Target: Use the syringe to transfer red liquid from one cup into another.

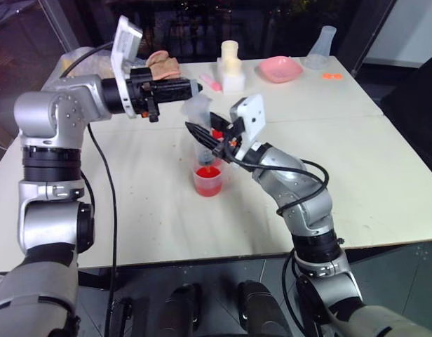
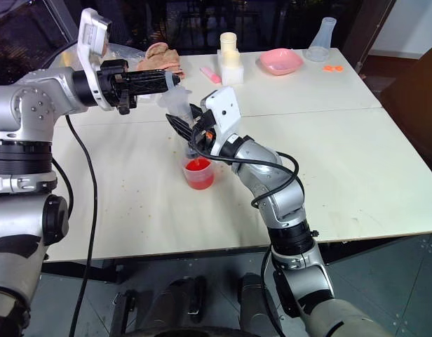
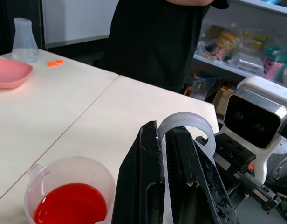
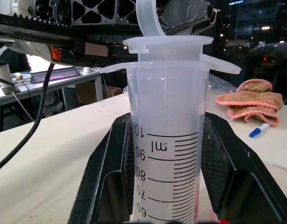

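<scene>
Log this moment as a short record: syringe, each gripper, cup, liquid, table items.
syringe: upright over the cup, barrel clear
right gripper: shut on the syringe barrel
left gripper: shut on the plunger ring at the syringe top
cup: on the table below the syringe
red liquid: fills the cup's lower part
far edge: pink bowl, clear flask, cloth

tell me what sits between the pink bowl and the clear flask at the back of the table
Nothing: that stretch of table is bare between the pink bowl and the clear flask, seen in the left eye view. The small orange pieces lie nearer, off that line.
</scene>
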